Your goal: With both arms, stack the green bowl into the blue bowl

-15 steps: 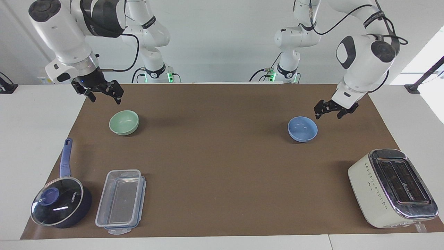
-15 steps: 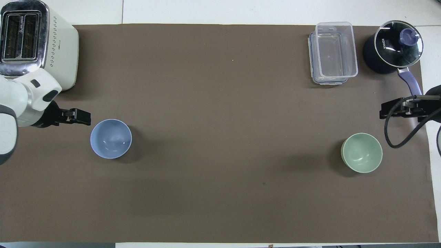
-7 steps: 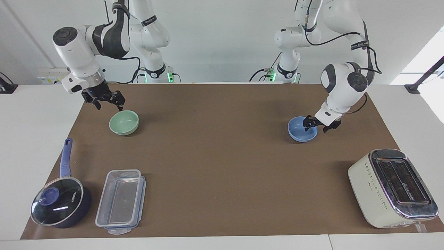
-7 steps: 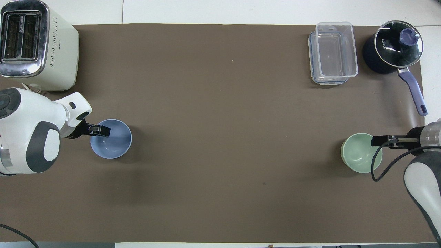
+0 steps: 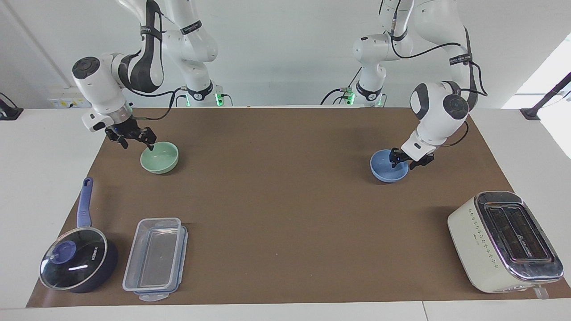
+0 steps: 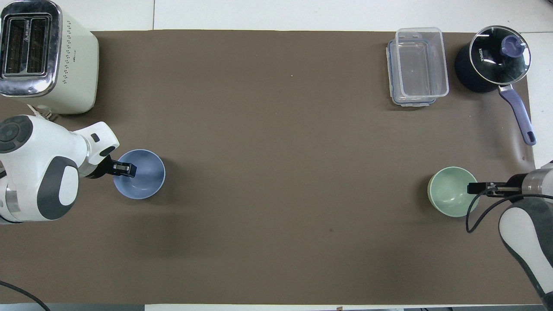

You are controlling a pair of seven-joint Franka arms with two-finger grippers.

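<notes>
1. The green bowl (image 5: pixel 159 157) sits upright on the brown mat (image 5: pixel 285 214) toward the right arm's end of the table, with nothing in it.
2. The right gripper (image 5: pixel 136 139) is still above that bowl's rim, its fingers apart and coming down; it has not clamped on yet.
3. The blue bowl (image 5: pixel 389 165) sits well apart from the green one, toward the left arm's end, about as near the robots.
4. The left gripper (image 5: pixel 406 160) is at the blue bowl's rim, one finger inside the bowl; whether its fingers are pressed on the rim cannot be told.
5. Progress looks early: both bowls rest on the mat, neither lifted. Gripping, carrying and nesting the green bowl in the blue one are all left.
6. Farther from the robots stand a toaster (image 5: pixel 504 240), a clear box (image 5: pixel 156 258) and a saucepan (image 5: pixel 78 265), all well clear of the bowls.
</notes>
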